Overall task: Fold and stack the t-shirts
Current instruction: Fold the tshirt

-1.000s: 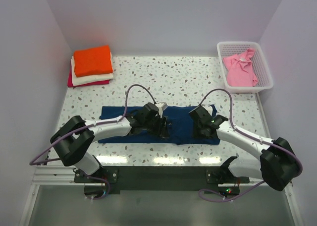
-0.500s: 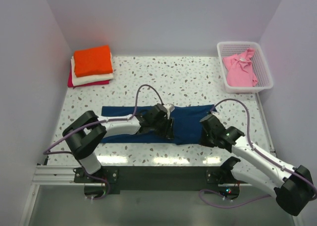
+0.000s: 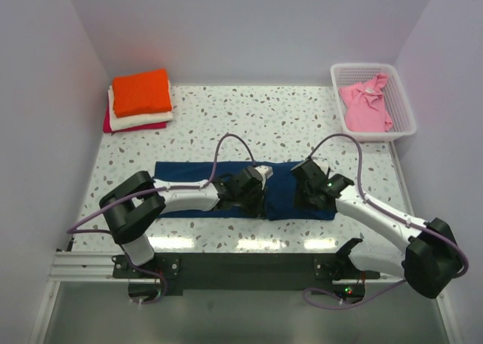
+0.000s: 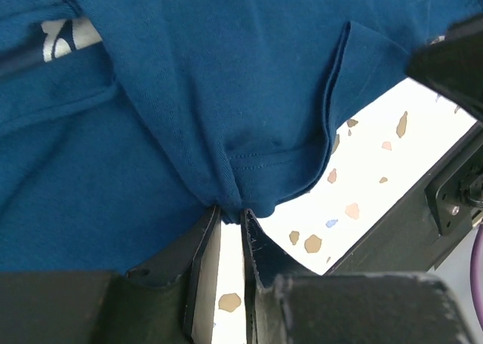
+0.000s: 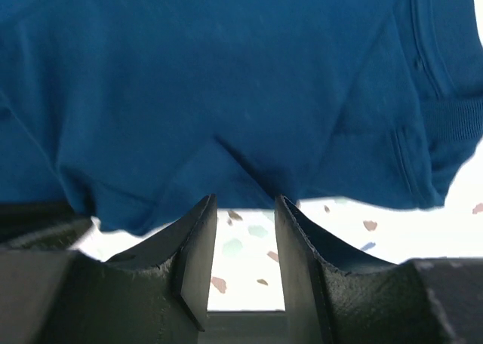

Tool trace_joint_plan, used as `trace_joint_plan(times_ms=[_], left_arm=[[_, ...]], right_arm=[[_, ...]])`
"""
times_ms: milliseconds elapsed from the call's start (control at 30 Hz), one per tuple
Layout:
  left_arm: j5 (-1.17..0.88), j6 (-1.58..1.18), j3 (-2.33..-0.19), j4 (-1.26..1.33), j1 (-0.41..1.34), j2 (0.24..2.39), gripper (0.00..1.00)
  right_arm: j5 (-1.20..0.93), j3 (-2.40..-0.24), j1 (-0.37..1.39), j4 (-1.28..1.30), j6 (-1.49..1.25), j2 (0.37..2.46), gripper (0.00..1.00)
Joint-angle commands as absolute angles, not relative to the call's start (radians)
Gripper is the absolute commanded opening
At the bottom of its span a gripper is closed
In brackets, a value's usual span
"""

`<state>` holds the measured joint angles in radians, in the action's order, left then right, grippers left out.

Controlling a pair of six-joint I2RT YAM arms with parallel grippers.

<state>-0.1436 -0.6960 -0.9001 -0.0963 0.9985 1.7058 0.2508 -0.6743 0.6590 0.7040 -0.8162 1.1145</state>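
Overhead, speckled white table (image 3: 249,118), pale walls (image 3: 249,27), left fingers (image 4: 202,261) closing on navy t-shirt (image 4: 226,80), right fingers (image 5: 195,246) parted

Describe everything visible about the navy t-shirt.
The navy t-shirt is soft, matte knit cloth, lying as a long, partly folded band across the near middle of the speckled table. A white graphic shows on it, plus a stitched hem and a ribbed band. The left pincer is closing on a bunched hem edge. The right pincer is open, its tips at a cloth edge.
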Motion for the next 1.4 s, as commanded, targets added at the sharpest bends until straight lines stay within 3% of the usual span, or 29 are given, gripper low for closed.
trace_joint_plan(times_ms=[0,500,1067,1367], left_arm=[[-0.110,-0.710,-0.897,-0.100,1.011,1.672,0.21],[-0.066,-0.704,-0.913,-0.146,1.011,1.654,0.22],[-0.075,-0.706,-0.920,-0.153,1.009,1.646,0.18],[-0.069,-0.707,-0.928,-0.183,0.996,1.626,0.11]], right_arm=[[0.318,-0.747,0.657,0.632,-0.795,1.178,0.41],[0.267,-0.713,0.658,0.546,-0.784,1.266,0.40],[0.239,-0.614,0.658,0.577,-0.818,1.134,0.10],[0.253,-0.584,0.658,0.678,-0.844,0.973,0.06]])
